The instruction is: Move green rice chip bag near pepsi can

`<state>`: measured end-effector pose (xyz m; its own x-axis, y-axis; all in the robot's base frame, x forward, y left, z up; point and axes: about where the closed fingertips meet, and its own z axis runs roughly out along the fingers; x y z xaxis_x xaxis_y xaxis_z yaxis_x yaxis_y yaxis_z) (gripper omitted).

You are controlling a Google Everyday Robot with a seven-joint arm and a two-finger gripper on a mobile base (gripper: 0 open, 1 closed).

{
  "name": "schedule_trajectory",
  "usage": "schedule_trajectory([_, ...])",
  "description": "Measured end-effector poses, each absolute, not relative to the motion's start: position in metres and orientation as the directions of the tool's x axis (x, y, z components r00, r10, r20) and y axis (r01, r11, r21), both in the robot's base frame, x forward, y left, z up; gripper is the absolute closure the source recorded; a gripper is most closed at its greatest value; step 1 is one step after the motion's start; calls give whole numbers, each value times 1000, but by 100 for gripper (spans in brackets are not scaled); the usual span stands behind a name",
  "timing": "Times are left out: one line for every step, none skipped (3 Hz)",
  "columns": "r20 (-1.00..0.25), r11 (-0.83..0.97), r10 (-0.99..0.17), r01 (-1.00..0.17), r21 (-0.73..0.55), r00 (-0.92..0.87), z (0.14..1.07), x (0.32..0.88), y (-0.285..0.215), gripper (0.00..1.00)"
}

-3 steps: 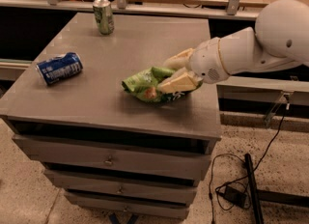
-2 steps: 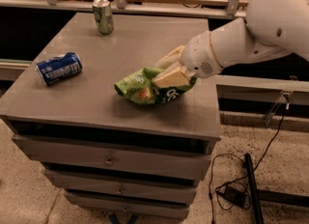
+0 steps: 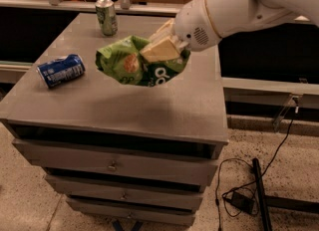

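The green rice chip bag (image 3: 130,64) is a crumpled bright-green foil bag with chip pictures, held above the middle of the grey cabinet top (image 3: 119,105). My gripper (image 3: 158,47) is shut on the bag's right upper part, its cream fingers (image 3: 160,51) pressed into the foil, with the white arm reaching in from the upper right. The pepsi can (image 3: 61,70) is blue with white lettering and lies on its side near the cabinet's left edge, a short way left of the bag.
A green-and-silver can (image 3: 106,17) stands upright at the back of the cabinet top. Drawers (image 3: 112,165) run down the cabinet front. A black cable and adapter (image 3: 241,200) lie on the speckled floor at the right. A shelf unit stands behind.
My gripper has lifted the chip bag off the surface and carried it left toward the pepsi can. The cans have not moved.
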<state>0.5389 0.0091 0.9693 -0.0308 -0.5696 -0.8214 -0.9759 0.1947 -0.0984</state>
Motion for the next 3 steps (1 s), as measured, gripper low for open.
schedule_trajectory([-841,220,-537,-974,-59,-71,993,543,36,100])
schedule_trajectory([-847,233,-527,-971,-60,-74,997,550,69,100])
schedule_trajectory([-852,260,-518,-963,-65,-82,989,565,95,100])
